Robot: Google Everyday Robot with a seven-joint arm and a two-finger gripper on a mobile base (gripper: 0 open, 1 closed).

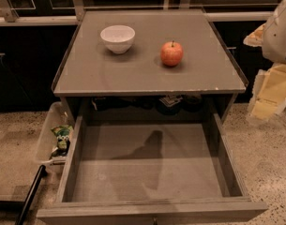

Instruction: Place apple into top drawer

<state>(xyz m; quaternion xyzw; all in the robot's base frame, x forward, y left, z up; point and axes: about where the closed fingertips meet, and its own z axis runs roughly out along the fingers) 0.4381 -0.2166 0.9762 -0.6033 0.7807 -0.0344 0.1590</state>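
Observation:
The red-orange apple [171, 53] with a short dark stem sits on the grey cabinet top [147, 74], right of centre. Below the top, the top drawer [152, 172] is pulled fully open toward me, with a flat grey bottom and nothing in it. My gripper [270, 93] is at the right edge of the view, pale yellow under a white arm segment [281, 29]. It hangs beside the cabinet's right side, well apart from the apple, and holds nothing that I can see.
A white bowl [117, 38] stands on the cabinet top left of the apple. A clear plastic bin of packets [56, 139] sits on the speckled floor to the left of the drawer. A dark bar [30, 196] lies at the lower left.

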